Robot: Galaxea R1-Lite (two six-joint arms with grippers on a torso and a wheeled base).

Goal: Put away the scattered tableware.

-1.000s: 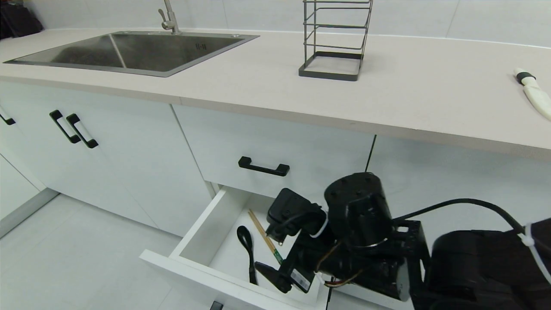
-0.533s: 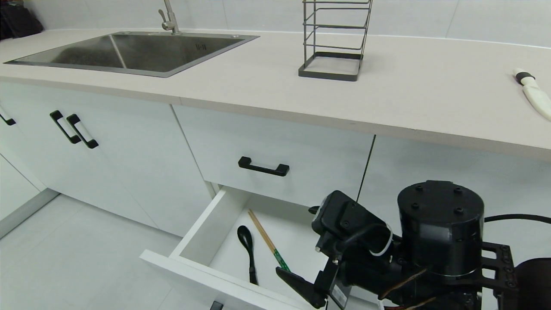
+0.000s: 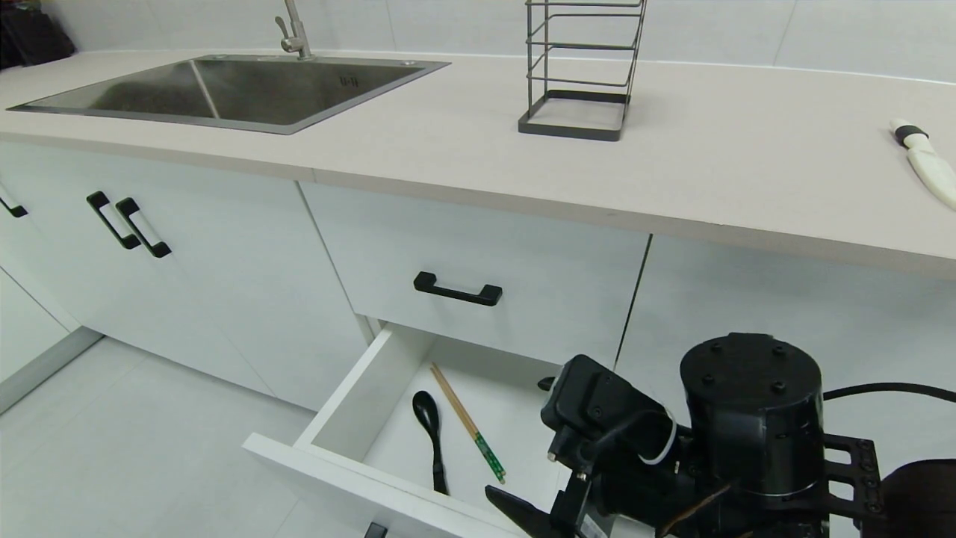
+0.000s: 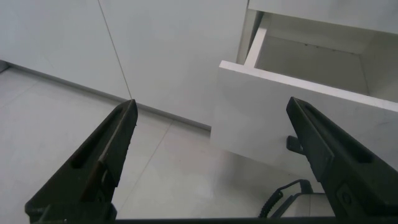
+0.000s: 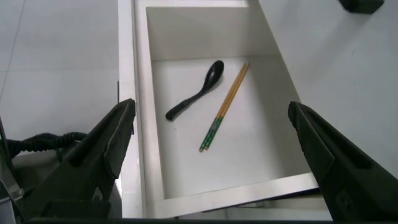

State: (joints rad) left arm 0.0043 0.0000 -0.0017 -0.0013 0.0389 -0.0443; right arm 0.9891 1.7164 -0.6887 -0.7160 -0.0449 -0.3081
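Observation:
An open white drawer below the counter holds a black spoon and a pair of wooden chopsticks with green ends, lying side by side. The right wrist view looks down on the spoon and chopsticks from above. My right gripper hangs open and empty above the drawer's front right part; one finger shows in the head view. A white knife with a black band lies on the counter at the far right. My left gripper is open and empty, well above the floor out in front of the drawer.
A steel sink with a tap is set in the counter at the back left. A dark wire rack stands at the back middle. A shut drawer with a black handle sits above the open one. Cabinet doors stand to the left.
My right arm has drawn back to the right and toward me, away from over the drawer's middle, uncovering the chopsticks. The spoon and chopsticks lie where they were.

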